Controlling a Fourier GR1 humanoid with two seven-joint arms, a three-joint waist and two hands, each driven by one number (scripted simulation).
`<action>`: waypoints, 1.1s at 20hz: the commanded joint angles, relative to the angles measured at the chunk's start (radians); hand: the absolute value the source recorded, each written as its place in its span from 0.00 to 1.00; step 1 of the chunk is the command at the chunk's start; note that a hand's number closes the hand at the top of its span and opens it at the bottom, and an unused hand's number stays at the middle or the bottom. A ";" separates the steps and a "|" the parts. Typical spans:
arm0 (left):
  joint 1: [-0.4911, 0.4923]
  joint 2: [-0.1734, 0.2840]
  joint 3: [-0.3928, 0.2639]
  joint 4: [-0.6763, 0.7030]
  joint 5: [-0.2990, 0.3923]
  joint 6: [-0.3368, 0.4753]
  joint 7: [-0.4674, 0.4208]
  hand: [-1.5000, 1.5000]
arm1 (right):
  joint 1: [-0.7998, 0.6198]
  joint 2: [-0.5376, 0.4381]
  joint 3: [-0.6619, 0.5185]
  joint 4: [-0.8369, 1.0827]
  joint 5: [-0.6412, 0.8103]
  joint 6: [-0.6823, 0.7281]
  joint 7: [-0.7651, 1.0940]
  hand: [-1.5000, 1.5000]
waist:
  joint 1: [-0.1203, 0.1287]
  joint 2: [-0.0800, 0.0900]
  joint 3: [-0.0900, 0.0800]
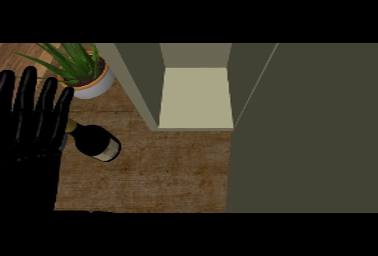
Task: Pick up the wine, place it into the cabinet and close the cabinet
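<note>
Resting my left hand open, fingers straight, at the counter's left edge beside the wine bottle

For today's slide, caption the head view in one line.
Open left hand beside wine bottle on counter; cabinet open.
</note>
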 commanded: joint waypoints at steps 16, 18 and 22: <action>0.075 0.139 0.370 -0.087 0.218 -0.091 0.078 0.00 | -0.077 0.017 0.010 -0.122 0.019 -0.074 0.141 0.00 | 0.004 0.000 -0.001; 0.119 0.138 0.366 -0.045 0.221 -0.122 0.052 0.00 | -0.028 0.008 -0.011 -0.189 -0.029 -0.063 0.158 0.00 | -0.001 -0.001 -0.001; 0.087 0.138 0.394 0.000 0.223 -0.104 0.062 0.00 | -0.058 0.004 -0.002 -0.154 -0.003 -0.061 0.179 0.00 | 0.000 0.000 0.000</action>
